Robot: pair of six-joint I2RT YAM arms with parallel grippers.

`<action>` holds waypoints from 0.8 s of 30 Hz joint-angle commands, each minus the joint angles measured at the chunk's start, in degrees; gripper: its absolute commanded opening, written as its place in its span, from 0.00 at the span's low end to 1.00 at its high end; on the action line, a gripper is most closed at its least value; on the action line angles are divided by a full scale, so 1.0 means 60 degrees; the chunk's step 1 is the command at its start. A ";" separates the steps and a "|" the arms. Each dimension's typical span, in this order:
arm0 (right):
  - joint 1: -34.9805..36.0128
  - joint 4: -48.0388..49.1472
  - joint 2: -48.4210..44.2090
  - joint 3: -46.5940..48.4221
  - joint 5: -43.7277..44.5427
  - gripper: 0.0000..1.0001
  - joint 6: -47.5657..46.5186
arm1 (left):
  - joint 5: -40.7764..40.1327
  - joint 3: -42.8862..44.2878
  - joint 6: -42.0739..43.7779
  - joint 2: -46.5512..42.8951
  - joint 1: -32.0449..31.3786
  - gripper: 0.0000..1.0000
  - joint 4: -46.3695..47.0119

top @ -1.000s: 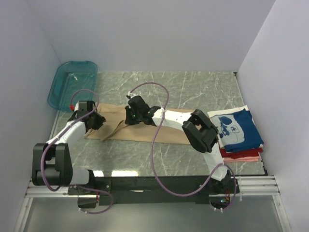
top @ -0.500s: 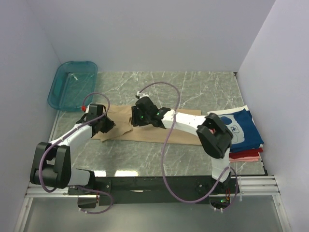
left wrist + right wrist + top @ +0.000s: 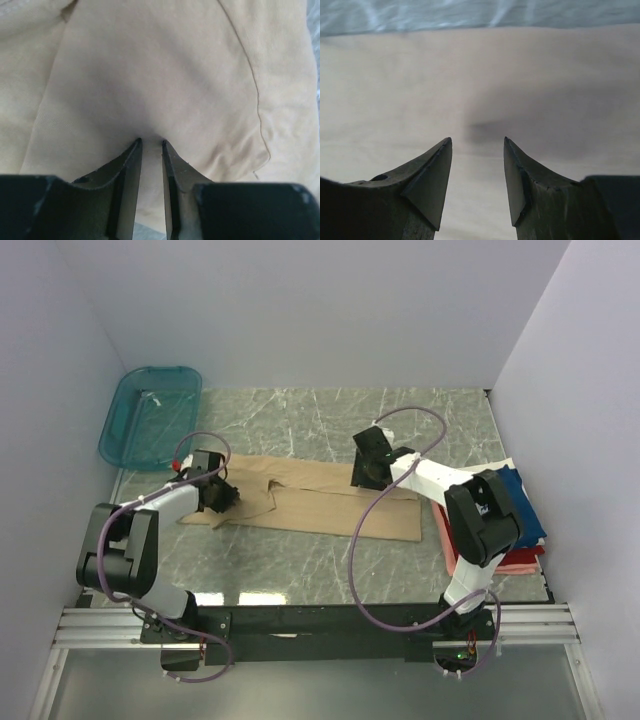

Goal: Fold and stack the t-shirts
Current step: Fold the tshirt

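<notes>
Tan t-shirt (image 3: 320,508) lies stretched flat across the middle of the tabletop (image 3: 400,420). Right end effector (image 3: 477,142), jaws apart, has slid from the shirt's centre toward the right edge, apparently smoothing it. The left end effector (image 3: 150,144) rests on its left end, and folding is already under way.

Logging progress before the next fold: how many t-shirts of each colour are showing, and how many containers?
tan t-shirt: 1
navy t-shirt: 1
white t-shirt: 1
red t-shirt: 1
pink t-shirt: 1
teal basket: 1
Total: 6 (5 t-shirts showing, though more could be hidden, and 1 basket)
</notes>
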 commanded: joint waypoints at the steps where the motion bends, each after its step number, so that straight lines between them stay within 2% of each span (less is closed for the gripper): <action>1: -0.0359 -0.0554 -0.0037 0.0056 0.0625 0.53 0.0085 | -0.0704 0.0528 -0.0384 0.0649 -0.0039 0.29 -0.0520; 8: -0.0726 -0.1285 0.0899 0.0422 0.0919 0.54 0.0114 | -0.1363 0.1800 -0.0282 0.1747 -0.0025 0.29 -0.1368; 11: -0.0756 -0.1448 0.1062 0.0335 0.0569 0.53 0.0144 | -0.1540 0.2387 -0.0194 0.2231 -0.0039 0.30 -0.1648; 18: -0.0610 -0.1273 0.0332 -0.0850 -0.0998 0.49 0.0495 | -0.2140 0.4014 0.0216 0.3651 -0.0025 0.30 -0.2352; 21: -0.0128 -0.0733 -0.0443 -0.1948 -0.1496 0.48 0.1151 | -0.2127 0.4965 0.0508 0.4354 -0.0039 0.29 -0.2586; 24: 0.0838 -0.0016 -0.1307 -0.3076 -0.2051 0.48 0.1899 | -0.2112 0.6181 0.0845 0.5086 -0.0039 0.29 -0.2850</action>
